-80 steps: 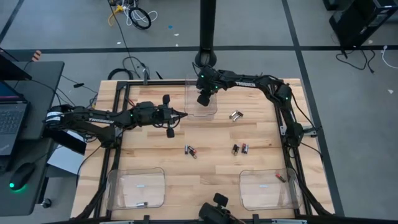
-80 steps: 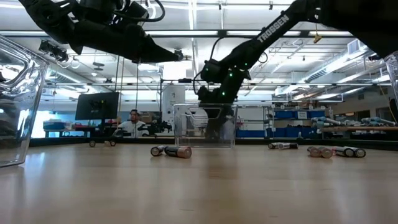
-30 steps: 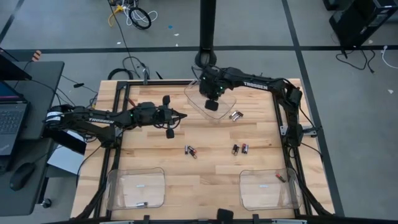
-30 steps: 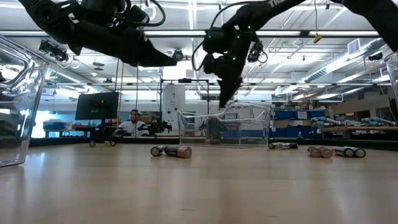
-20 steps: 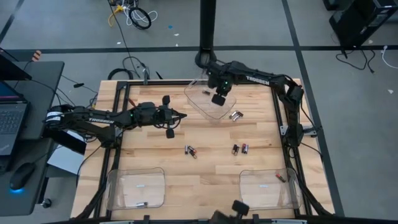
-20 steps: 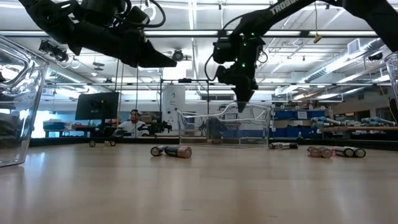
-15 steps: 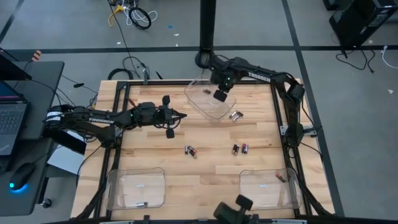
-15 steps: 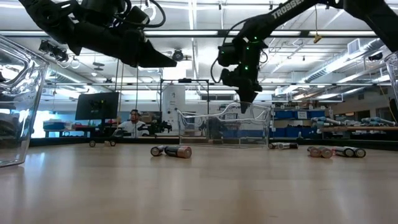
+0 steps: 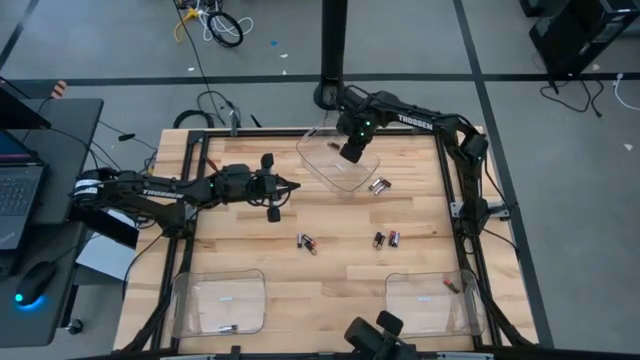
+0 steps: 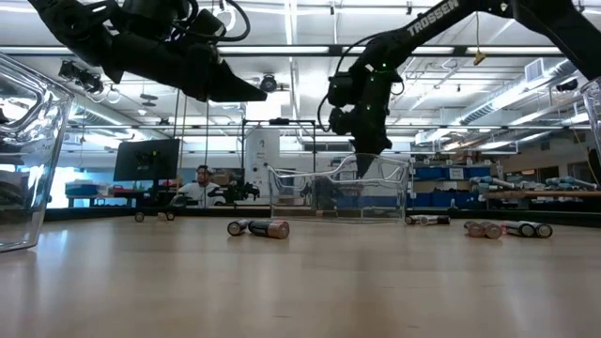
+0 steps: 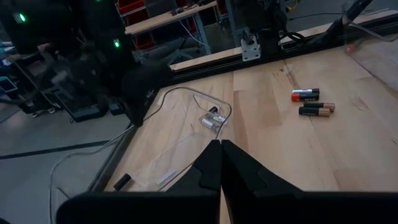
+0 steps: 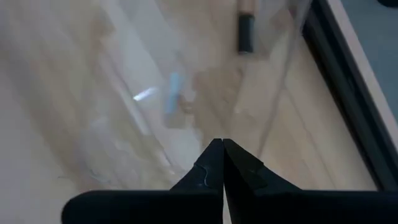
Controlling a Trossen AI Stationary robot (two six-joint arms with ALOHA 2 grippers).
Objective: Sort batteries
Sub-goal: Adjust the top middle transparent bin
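While the right gripper hangs over the far clear bin with its fingers pressed together and nothing between them, the left gripper waits above the left part of the table, its fingers likewise together and empty. The far bin sits at the far middle of the table, turned askew, and the right wrist view shows one dark battery lying inside it near a wall.

The other batteries are scattered on the wood. A pair lies just right of the far bin. Three more lie near the table's centre, and two more pairs lie to their right. The near left bin holds a cell at its near edge, and the near right bin holds one by its far right corner. In the low view the loose cells lie flat in front of the far bin.
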